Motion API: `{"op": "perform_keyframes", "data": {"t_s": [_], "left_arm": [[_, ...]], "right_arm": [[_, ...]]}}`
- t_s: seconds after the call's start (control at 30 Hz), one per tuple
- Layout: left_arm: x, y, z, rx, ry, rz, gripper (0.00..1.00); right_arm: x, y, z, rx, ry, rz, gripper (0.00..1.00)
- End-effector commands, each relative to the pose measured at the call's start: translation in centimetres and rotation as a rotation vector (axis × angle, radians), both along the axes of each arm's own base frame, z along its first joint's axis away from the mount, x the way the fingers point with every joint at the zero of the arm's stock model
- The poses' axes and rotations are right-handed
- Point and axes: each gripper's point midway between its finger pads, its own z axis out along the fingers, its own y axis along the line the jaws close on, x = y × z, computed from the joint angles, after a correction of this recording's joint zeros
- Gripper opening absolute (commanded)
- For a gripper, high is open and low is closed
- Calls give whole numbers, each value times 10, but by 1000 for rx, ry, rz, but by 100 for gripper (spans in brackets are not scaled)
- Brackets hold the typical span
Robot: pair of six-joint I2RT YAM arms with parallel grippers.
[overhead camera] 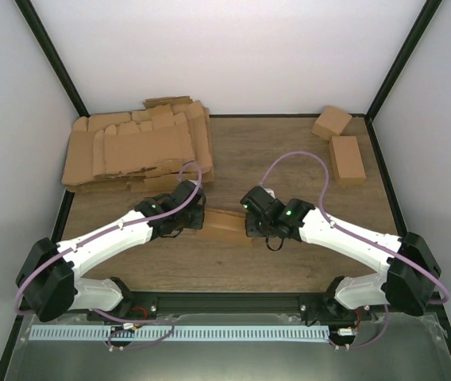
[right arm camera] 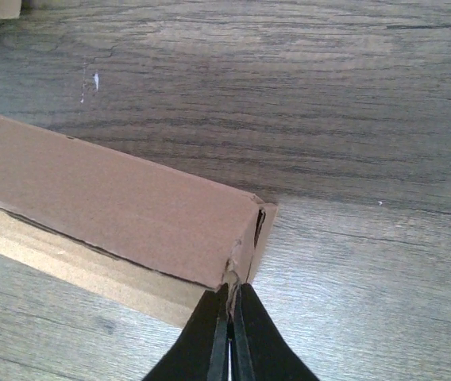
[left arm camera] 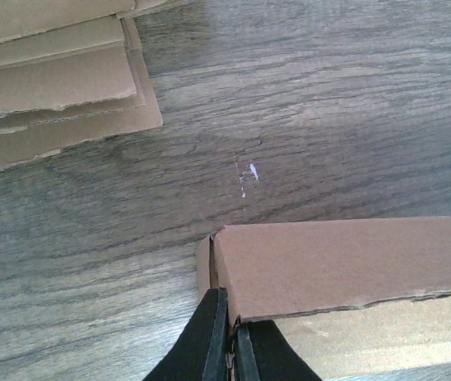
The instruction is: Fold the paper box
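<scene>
Paper box: paper box [overhead camera: 226,224] lies on the tabletop [overhead camera: 289,266] at the near centre, between the two arms; a long, low brown oblong with its long side running left to right

Box detail: in the left wrist view the paper box [left arm camera: 344,266] shows a closed top panel with a paler strip along its near edge; in the right wrist view the paper box [right arm camera: 114,208] shows its end flap standing slightly ajar at the corner

Left hand: left hand [overhead camera: 202,221] [left arm camera: 229,337] at the box's left end, fingers pressed together, nipping the thin cardboard edge at the near corner

Right hand: right hand [overhead camera: 251,230] [right arm camera: 229,317] at the box's right end, fingers closed tight on the crumpled edge of the end flap

In the way: from above, both wrists cover the box's ends, so only its middle stretch is visible

Nearest neighbour: pile of flat blanks [overhead camera: 138,151] [left arm camera: 51,79] at far left of the tabletop, ragged and fanned out; its near edge is close behind the left wrist but apart from the box

Further off: two folded boxes [overhead camera: 331,122] [overhead camera: 347,159] at the far right corner, just beside each other, well apart from the hands

Surface mark: white fleck [left arm camera: 251,171] [right arm camera: 94,79] on the wood grain just beyond the box

Cables: purple cables [overhead camera: 297,159] loop up over the tabletop behind each wrist, not touching the box
</scene>
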Motion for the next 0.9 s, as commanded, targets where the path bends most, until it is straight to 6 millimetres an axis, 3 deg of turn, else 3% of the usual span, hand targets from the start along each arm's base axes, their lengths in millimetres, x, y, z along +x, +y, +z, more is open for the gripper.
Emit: {"op": "perform_keyframes", "data": {"t_s": [0.0, 0.17, 0.27, 0.53, 0.87], "left_arm": [[-11, 1, -14, 16, 52, -7, 4], [-11, -1, -13, 13, 51, -10, 4], [-12, -2, -13, 14, 51, -11, 4], [-12, 0, -13, 20, 49, -9, 4], [-11, -2, -12, 22, 48, -8, 4]], "right_arm": [[-2, 15, 5, 70, 12, 6, 1], [3, 27, 20, 130, -9, 14, 1], [2, 30, 16, 155, -2, 10, 1], [-1, 3, -7, 21, 8, -33, 1], [-1, -14, -14, -76, 6, -47, 1]]}}
